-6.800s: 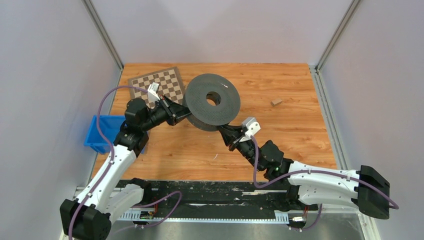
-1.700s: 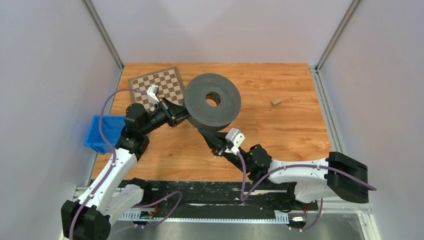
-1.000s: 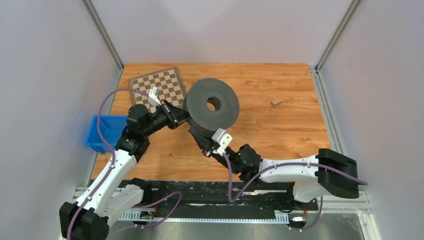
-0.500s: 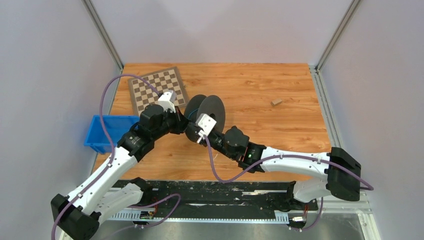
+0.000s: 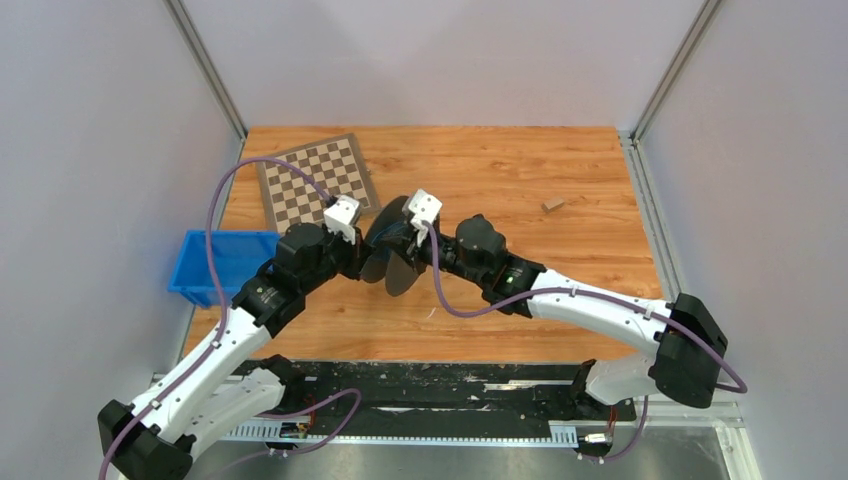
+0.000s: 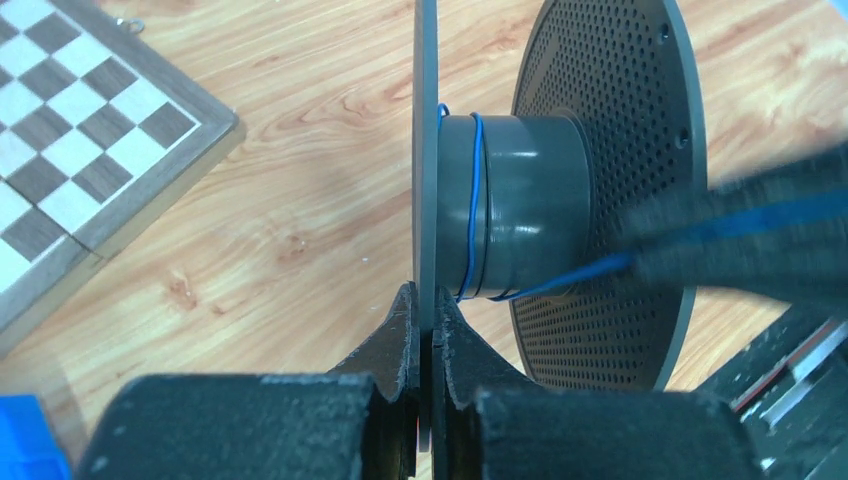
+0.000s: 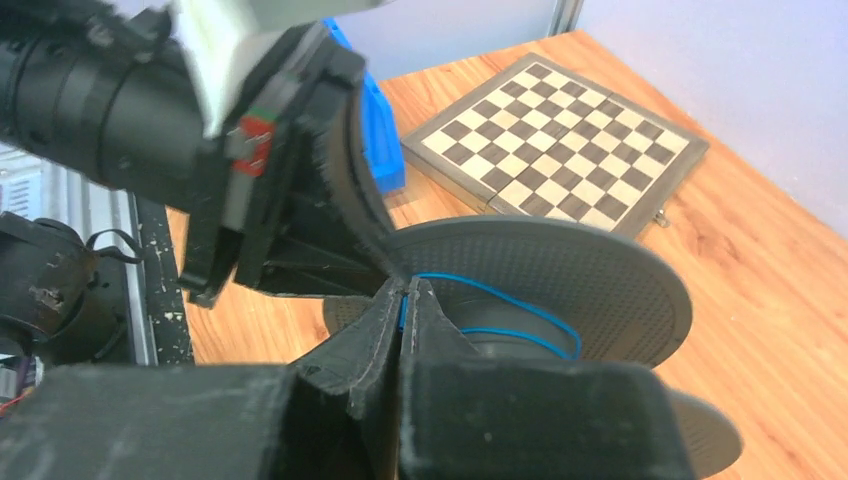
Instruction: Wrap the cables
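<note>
We see a wooden table (image 5: 560, 270) with a warm plank grain. A chessboard (image 5: 315, 180) lies flat near its far left corner, turned slightly askew. A small tan block (image 5: 552, 203) sits well apart, toward the far right. A blue bin (image 5: 215, 262) rests across the left edge.

Chessboard (image 5: 315, 180): laid flat at the far left of the wooden table (image 5: 580, 270). Blue bin (image 5: 215, 262): set at the left edge, nearer than the chessboard. Small wooden block (image 5: 552, 203): placed far right, well apart. Dark grey perforated spool (image 5: 400, 270): discs turned upright, mid-table.
</note>
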